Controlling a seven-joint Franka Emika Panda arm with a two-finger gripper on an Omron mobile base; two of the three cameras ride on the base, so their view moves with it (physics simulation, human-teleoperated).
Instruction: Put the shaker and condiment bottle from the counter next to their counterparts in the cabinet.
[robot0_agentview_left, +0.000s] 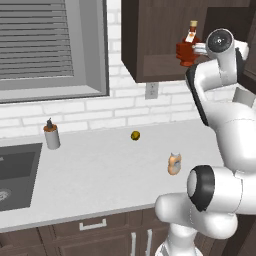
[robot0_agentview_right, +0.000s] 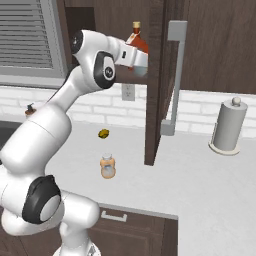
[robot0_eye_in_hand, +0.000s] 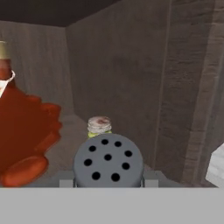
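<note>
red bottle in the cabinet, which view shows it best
Left base view: the red bottle stands whole on the cabinet shelf. In the right base view the arm hides most of it; the hand view crops it at the edge.

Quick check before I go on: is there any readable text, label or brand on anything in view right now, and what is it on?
No text can be read anywhere.
Dark red bottle: white label at the neck, too small and blurred to read.
Shaker in the claw: only holes in the cap, no writing.
Condiment bottle on the counter: no label legible.
Yellow-green shaker: no marking legible.
</note>
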